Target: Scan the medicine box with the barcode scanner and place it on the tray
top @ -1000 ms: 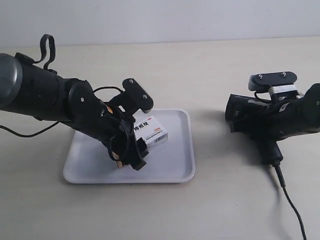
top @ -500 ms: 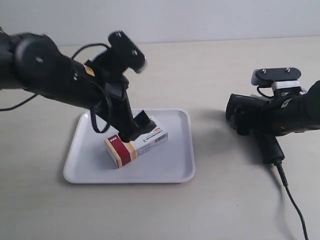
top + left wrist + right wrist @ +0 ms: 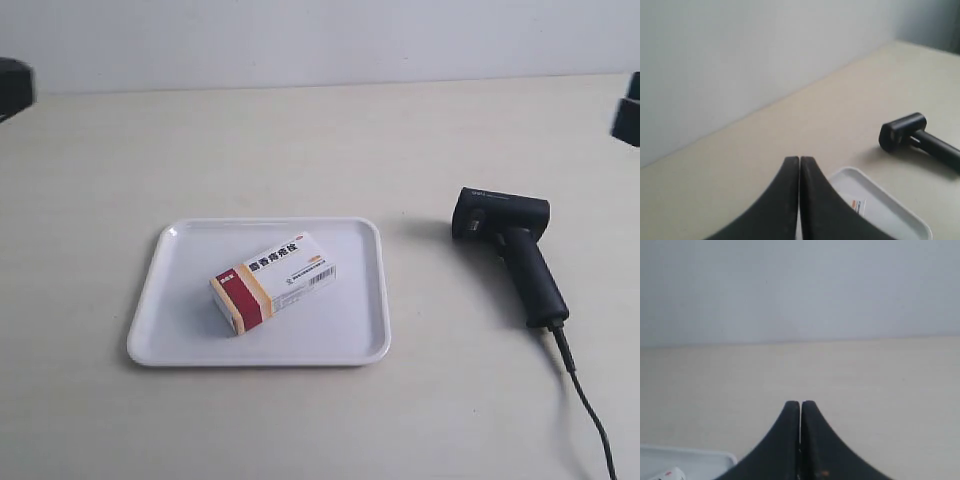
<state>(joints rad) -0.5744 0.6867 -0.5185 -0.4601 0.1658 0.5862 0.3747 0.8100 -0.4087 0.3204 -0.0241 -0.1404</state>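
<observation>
— Item one?
— The tray (image 3: 350, 335), white, low-rimmed, lies flat on the pale table (image 3: 300, 150). The medicine box (image 3: 272, 282) lies inside it near the centre, its red and orange band toward seven o'clock, its barcode end toward two o'clock. Nothing touches or covers the box.

— Item two?
— The barcode scanner (image 3: 510, 250) lies on its side on the table, well apart from the tray, at the tray's three o'clock. Head toward eleven o'clock, handle slanting to five o'clock, black cable (image 3: 590, 420) trailing on from there.

— The arms?
— Only dark slivers at both upper edges of the exterior view. The left gripper (image 3: 799, 161) has its fingers pressed together, holding nothing, raised high and back from the tray. The right gripper (image 3: 800, 404) is likewise pressed together and empty.

— Anything in the way?
— Nothing lies between tray and scanner.
</observation>
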